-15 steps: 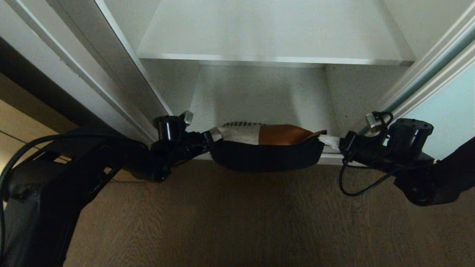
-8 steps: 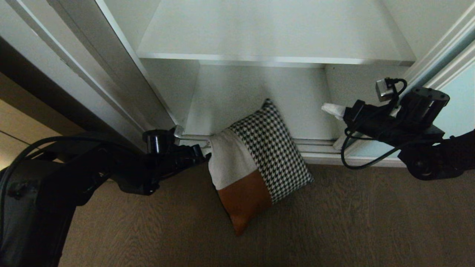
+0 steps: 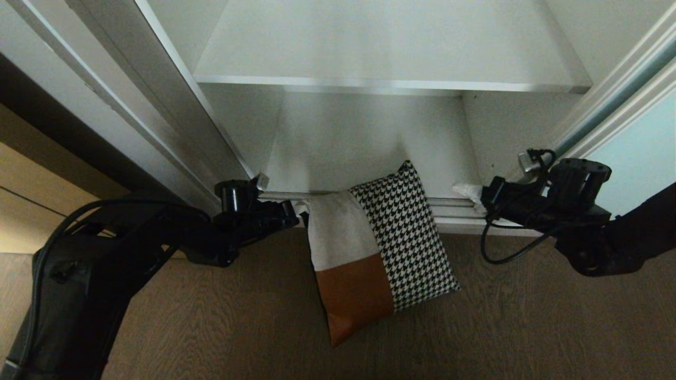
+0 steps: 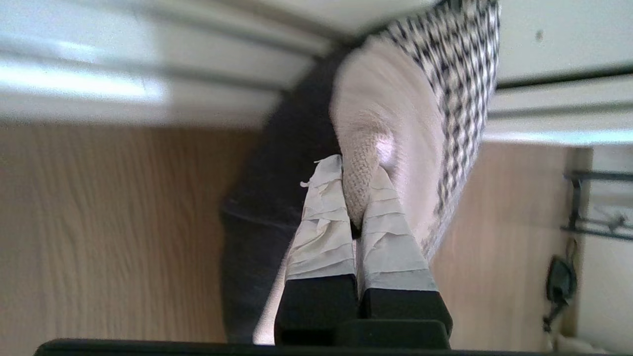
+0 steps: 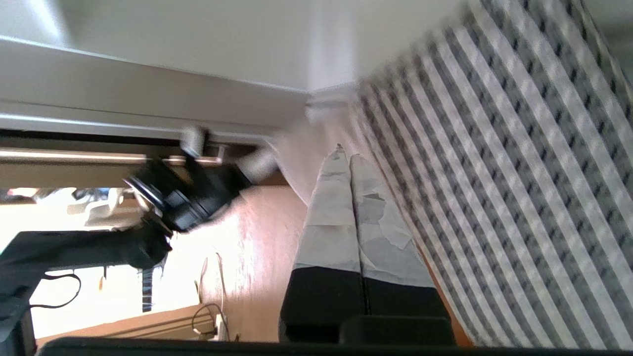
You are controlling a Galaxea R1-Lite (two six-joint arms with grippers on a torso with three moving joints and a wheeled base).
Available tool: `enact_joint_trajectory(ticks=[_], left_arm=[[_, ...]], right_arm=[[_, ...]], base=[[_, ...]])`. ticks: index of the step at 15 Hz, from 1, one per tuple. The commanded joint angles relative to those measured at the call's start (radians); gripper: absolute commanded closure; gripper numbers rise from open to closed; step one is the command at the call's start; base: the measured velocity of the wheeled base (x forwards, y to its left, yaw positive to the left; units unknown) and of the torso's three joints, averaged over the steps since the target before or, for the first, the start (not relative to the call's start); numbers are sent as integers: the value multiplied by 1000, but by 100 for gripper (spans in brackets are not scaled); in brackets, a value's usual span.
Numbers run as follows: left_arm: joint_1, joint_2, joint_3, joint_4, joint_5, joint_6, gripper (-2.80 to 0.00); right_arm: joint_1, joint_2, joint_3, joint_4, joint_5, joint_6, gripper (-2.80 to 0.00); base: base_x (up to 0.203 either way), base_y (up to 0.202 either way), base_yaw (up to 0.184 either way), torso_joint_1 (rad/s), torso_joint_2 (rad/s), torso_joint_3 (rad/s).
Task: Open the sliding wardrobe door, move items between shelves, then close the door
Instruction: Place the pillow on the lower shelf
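Left gripper (image 3: 297, 212) pinches the white corner of the cushion (image 3: 377, 253), which hangs tilted over the wooden floor (image 3: 475, 327), below the shelf (image 3: 391, 84). Right gripper (image 3: 467, 191), fingers pressed together holding nothing, sits right of the cushion, apart from it, beside the sliding wardrobe door (image 3: 634, 158).

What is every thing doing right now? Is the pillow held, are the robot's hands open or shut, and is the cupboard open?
Cushion: tilted on one corner, lower tip seemingly on the wooden floor, held by one corner.
Left gripper: shut on the cushion's corner.
Right gripper: shut, holding nothing.
Sliding wardrobe door: slid aside, compartment open.
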Motion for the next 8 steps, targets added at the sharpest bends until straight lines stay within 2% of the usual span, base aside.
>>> enact_joint_trajectory(ticks=[1,6,8], left_arm=[[0,19,-115,44,0,-3,0],[3,64,-428,224,-2,-3,0],[10,67,-434,233,-8,0,0]], right_arm=[[-32,41,29,38,3,4,0],[-39,98,35,65,0,-2,0],[-36,116,34,69,0,-3,0]], base=[[0,0,0,0,0,0],[0,0,0,0,0,0],[0,0,0,0,0,0]])
